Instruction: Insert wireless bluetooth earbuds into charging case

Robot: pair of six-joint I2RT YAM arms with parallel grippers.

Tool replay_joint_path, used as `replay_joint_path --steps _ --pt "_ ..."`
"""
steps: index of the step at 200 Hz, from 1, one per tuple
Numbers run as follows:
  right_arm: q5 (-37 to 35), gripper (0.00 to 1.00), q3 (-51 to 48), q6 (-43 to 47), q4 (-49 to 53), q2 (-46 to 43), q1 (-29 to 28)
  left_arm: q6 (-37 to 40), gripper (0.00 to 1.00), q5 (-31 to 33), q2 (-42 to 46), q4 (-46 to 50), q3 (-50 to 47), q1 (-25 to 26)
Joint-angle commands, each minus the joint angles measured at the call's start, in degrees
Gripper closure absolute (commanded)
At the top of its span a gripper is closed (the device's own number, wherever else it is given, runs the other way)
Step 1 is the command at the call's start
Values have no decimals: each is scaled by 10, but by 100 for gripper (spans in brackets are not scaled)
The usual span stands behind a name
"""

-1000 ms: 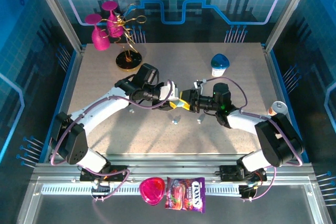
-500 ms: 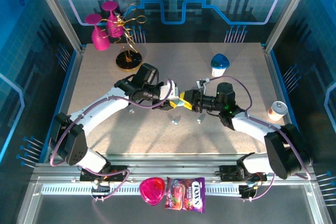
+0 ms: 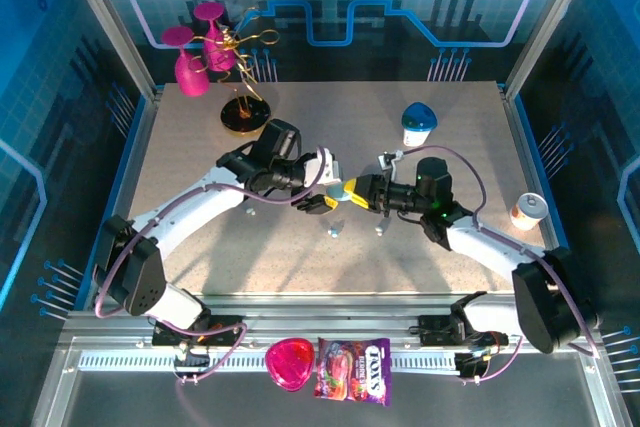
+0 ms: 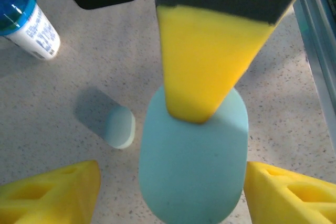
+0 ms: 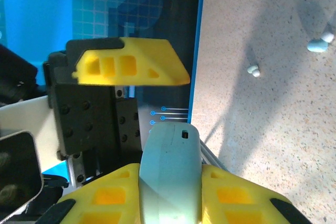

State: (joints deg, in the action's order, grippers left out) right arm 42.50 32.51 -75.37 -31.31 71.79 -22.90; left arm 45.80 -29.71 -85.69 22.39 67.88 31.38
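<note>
Above the middle of the table, the charging case hangs clear of the surface, pinched in the right gripper, whose yellow fingers press on its two flat sides. The left gripper faces it from the other side with its jaws spread wide, one yellow pad well apart from the case and the other close beside it. The case is a closed pebble, so its inside is hidden. Both earbuds lie loose on the table just nearer the bases than the grippers, apart from each other. A blue-topped white container stands toward the far right, and a gold wine-glass rack sits at the far left corner. The speckled surface around the earbuds lies bare out to the blue side edges, except for a white can by the right one.
</note>
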Motion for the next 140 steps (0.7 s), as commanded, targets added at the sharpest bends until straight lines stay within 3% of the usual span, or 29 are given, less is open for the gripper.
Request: replay_joint_path --steps 1,14,49,80,140 --pt "8 93 20 -17 -5 -40 20 -75 21 -54 51 -108 -36 -16" --pt "11 94 32 -23 9 -59 30 -130 19 -71 75 -187 -62 -21" --pt "24 95 57 -66 31 -112 52 -270 1 -97 113 -411 -133 -28" --pt "29 96 83 -101 56 -139 54 -357 1 -125 103 -567 -167 -30" --pt "25 100 74 -209 -39 -124 44 -453 1 -165 76 -690 -170 -23"
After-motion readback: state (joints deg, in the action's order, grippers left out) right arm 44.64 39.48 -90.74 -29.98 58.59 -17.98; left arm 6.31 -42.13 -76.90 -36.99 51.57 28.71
